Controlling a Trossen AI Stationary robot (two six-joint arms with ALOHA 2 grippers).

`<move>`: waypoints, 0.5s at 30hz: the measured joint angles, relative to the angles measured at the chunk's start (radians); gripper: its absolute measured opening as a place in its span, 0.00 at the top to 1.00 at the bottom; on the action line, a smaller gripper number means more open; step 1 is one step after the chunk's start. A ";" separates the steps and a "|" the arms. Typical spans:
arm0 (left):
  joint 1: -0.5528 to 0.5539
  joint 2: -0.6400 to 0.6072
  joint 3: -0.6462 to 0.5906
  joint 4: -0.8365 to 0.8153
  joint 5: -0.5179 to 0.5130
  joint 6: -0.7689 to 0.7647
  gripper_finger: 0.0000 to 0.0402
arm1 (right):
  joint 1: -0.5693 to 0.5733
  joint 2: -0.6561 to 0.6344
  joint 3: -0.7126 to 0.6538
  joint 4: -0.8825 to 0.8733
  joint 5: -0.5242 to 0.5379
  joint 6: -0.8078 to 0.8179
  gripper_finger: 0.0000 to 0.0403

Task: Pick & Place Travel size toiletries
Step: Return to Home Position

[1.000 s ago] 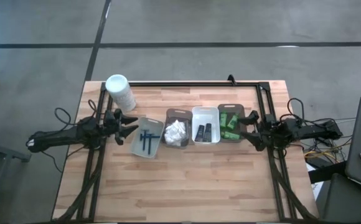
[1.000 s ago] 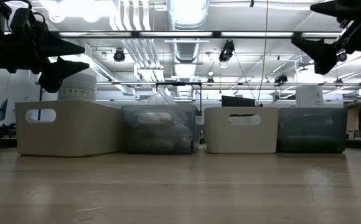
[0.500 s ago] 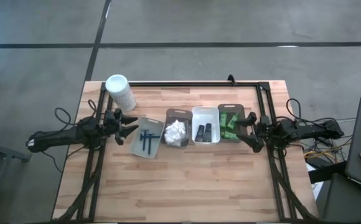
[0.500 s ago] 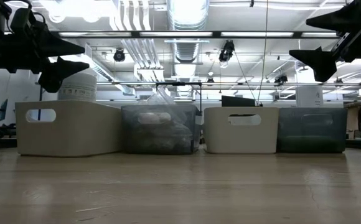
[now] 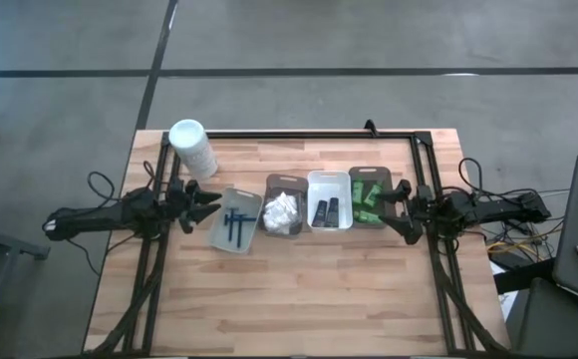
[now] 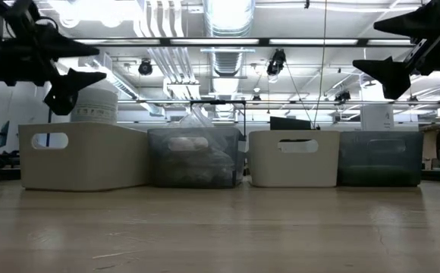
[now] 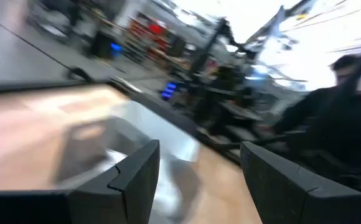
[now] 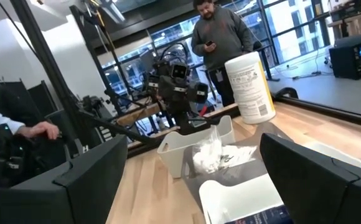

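Observation:
Four trays stand in a row mid-table. The grey tray [image 5: 235, 221] holds thin dark razors [image 5: 234, 223]. A brown tray [image 5: 283, 212] holds white crinkly packets [image 5: 282, 209]. The white tray [image 5: 329, 199] holds short black tubes [image 5: 327, 211], and another brown tray [image 5: 369, 196] holds green bottles [image 5: 369, 197]. My left gripper [image 5: 205, 203] hovers open just left of the grey tray, high above the table [image 6: 74, 67]. My right gripper [image 5: 402, 209] hovers open right of the green-bottle tray [image 6: 391, 53]. In the right wrist view my gripper [image 8: 193, 186] faces the packets [image 8: 215, 152].
A tall white cylindrical container [image 5: 192, 148] stands at the far left corner, behind the left gripper. A black frame rail [image 5: 309, 134] runs along the table's far edge. Bare wood [image 5: 299, 299] fills the near half. A person [image 8: 221, 37] stands beyond the table.
My right gripper lowered slightly, then held still. My left gripper turned a little at its wrist in the last half second, staying left of the grey tray. Both stay open, and nothing in the trays moved.

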 joint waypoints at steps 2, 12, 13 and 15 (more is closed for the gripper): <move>-0.019 0.000 0.000 -0.002 0.033 -0.041 0.43 | 0.000 0.000 0.000 0.000 0.000 0.000 0.10; -0.077 0.000 0.000 -0.041 0.103 0.288 0.43 | 0.000 0.000 0.000 0.000 0.000 0.000 0.10; -0.077 0.000 0.000 -0.042 0.104 0.300 0.43 | 0.000 0.000 0.000 0.000 0.000 0.000 0.10; -0.076 0.000 0.000 -0.041 0.103 0.323 0.43 | 0.000 0.000 0.000 0.000 0.000 0.000 0.10</move>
